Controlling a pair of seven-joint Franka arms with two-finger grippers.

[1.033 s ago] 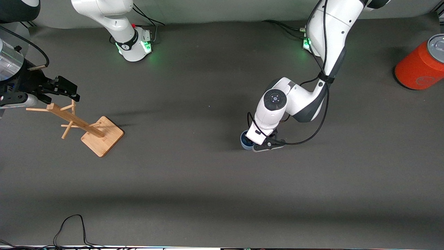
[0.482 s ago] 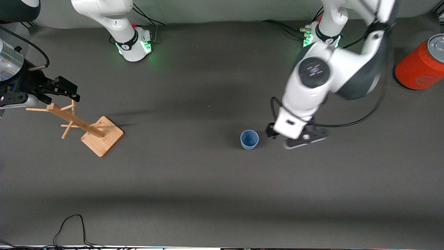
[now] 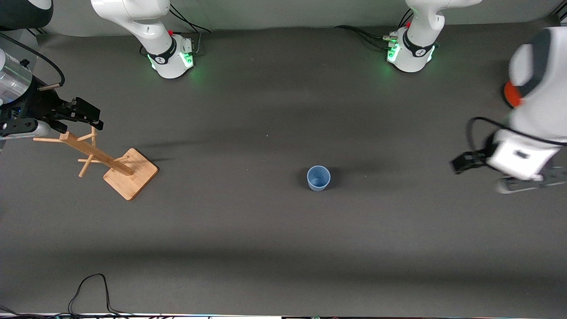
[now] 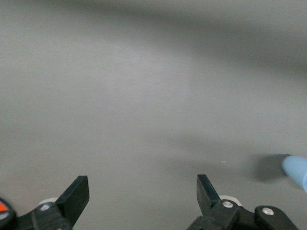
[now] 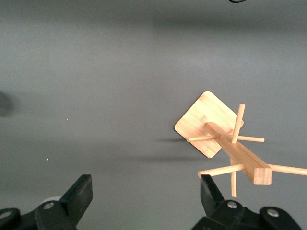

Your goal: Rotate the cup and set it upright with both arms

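Front view, cup: you see the pale-blue cup [image 3: 318, 178] standing upright on the dark worktop [image 3: 266, 230], mouth up, near the middle, nothing touching it.
Front view, left gripper: your left gripper [image 3: 505, 173] is up over the worktop at the left arm's end, well apart from the cup; its fingers stand spread wide with nothing between them.
Front view, orange can: only a sliver of the orange can [image 3: 512, 94] shows past the left arm's wrist.
Front view, right gripper: your right gripper [image 3: 82, 114] hangs over the top of the wooden rack [image 3: 106, 163] at the right arm's end; the rack stands on its square base.
Left wrist view, left gripper: both fingertips [image 4: 76, 195] are set wide apart over bare worktop [image 4: 144, 96], gripping nothing.
Left wrist view, cup: you catch only an edge of the cup [image 4: 296, 170] at the frame's border, clear of the fingers.
Right wrist view, right gripper: the fingers [image 5: 80, 193] are fully parted and empty.
Right wrist view, wooden rack: the wooden rack [image 5: 230, 143] lies below the gripper [image 5: 146, 194], its pegs pointing outward, not touched by either finger.
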